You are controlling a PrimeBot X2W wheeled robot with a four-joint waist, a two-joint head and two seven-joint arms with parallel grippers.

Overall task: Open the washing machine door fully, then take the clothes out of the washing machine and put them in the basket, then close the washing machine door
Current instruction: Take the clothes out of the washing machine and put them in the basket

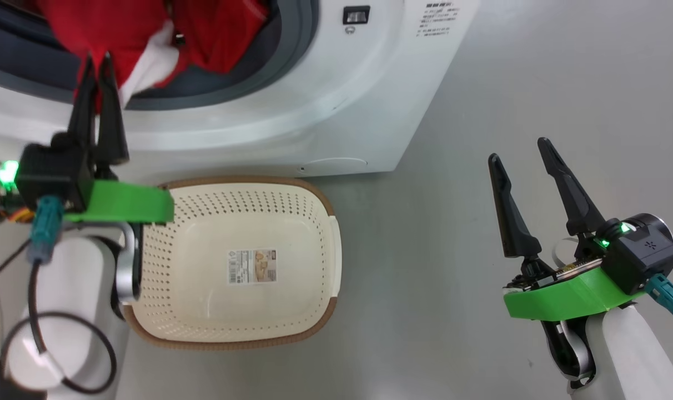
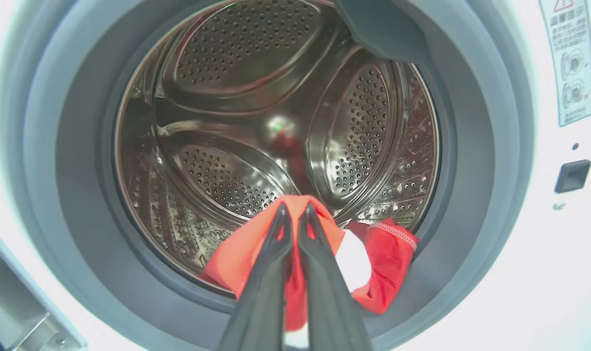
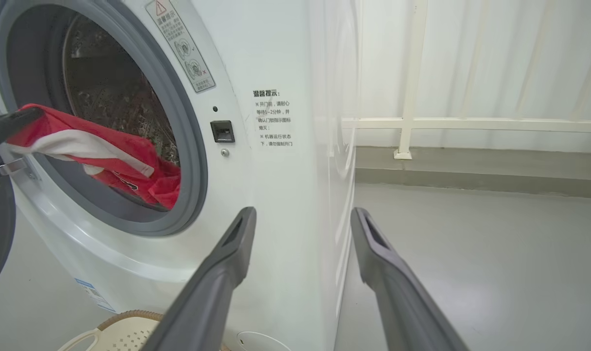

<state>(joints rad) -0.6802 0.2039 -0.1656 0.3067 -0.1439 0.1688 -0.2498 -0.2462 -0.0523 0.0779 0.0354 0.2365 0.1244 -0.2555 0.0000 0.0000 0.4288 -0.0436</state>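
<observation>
Left claw [image 2: 295,210] tight on clothes [image 2: 234,261]

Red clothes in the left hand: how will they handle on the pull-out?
Probably floppy: the clothes, pinched by the left hand, drape over the seal. Likely light, being thin fabric. Trailing folds may drag on the seal and could miss the basket.

One washing machine [image 1: 314,111], one basket [image 1: 247,181], one red clothes [image 1: 214,39] bundle, two pairs of fingers [image 1: 110,111] [image 1: 511,216].

Bright red soft clothes with white trim [image 1: 120,28] run off the head view's top edge, so no idea how much there is. The cream perforated plastic basket [image 1: 242,180] has its left rim tucked behind the green plastic bracket [image 1: 125,203]. The print on its paper label [image 1: 252,266] is way too tiny to read.
</observation>
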